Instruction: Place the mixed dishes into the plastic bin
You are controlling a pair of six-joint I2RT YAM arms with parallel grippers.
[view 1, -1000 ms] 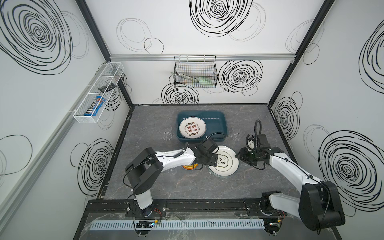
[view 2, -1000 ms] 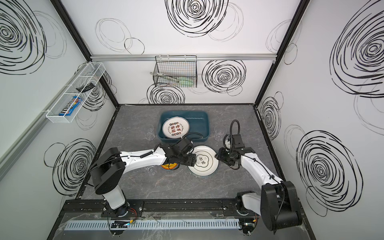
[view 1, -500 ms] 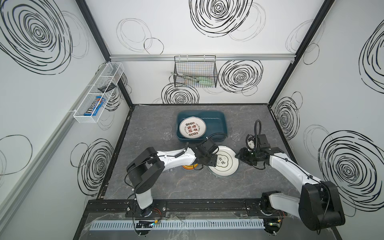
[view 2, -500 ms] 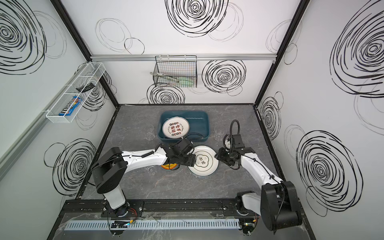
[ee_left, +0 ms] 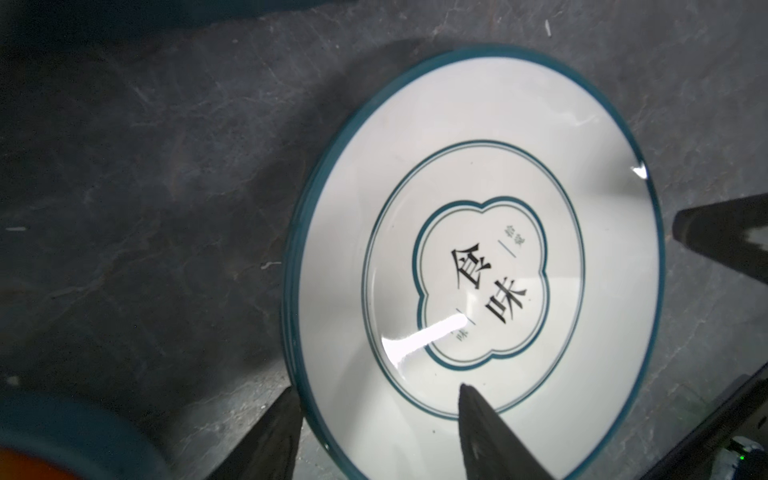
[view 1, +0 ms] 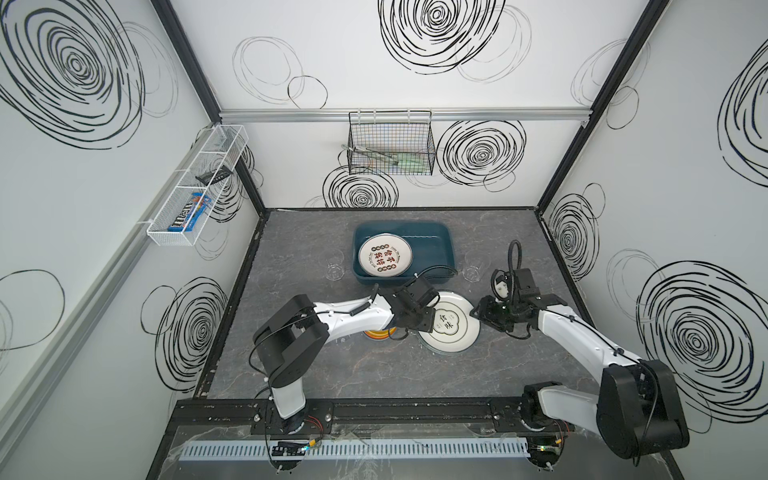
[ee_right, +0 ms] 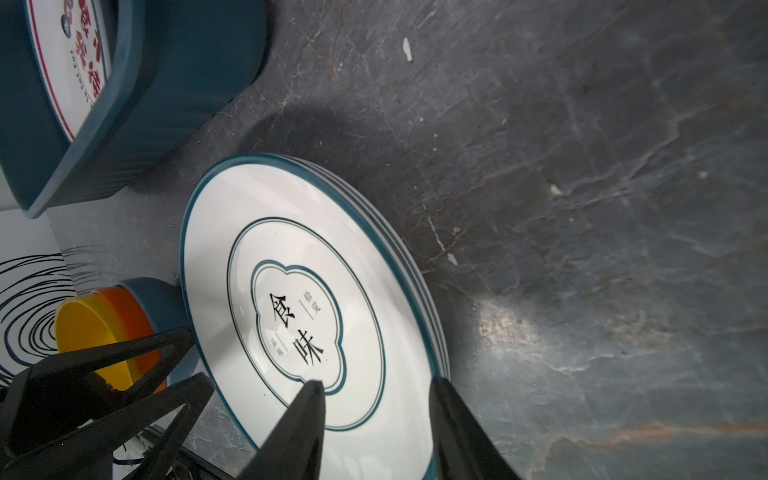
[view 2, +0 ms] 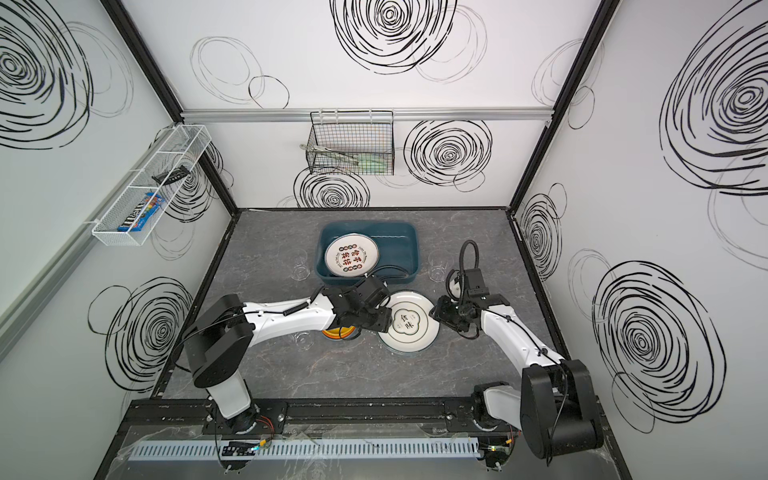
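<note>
A white plate with a teal rim (view 1: 451, 328) (ee_left: 478, 257) (ee_right: 299, 316) tops a small stack of like plates at mid-table, just in front of the plastic bin (view 1: 436, 249) (ee_right: 174, 83). My left gripper (view 1: 424, 328) (ee_left: 376, 388) is open astride the plate's left rim, one finger over the plate and one outside. Opposite it, my right gripper (view 1: 478, 311) (ee_right: 374, 381) is open across the right rim in the same way. Inside the bin lies a plate with red and black characters (view 1: 385, 254). Nested yellow, orange and blue bowls (view 1: 378, 333) (ee_right: 95, 328) stand left of the stack.
Clear tumblers stand on either side of the bin (view 1: 334, 272) (view 1: 471, 272), and another shows under the left arm (view 2: 303, 338). A black wire basket (view 1: 390, 145) hangs on the back wall and a white wire tray (view 1: 195, 187) on the left wall.
The left gripper's jaws have narrowed around the plate's rim. Both arms have stayed almost where they were.
</note>
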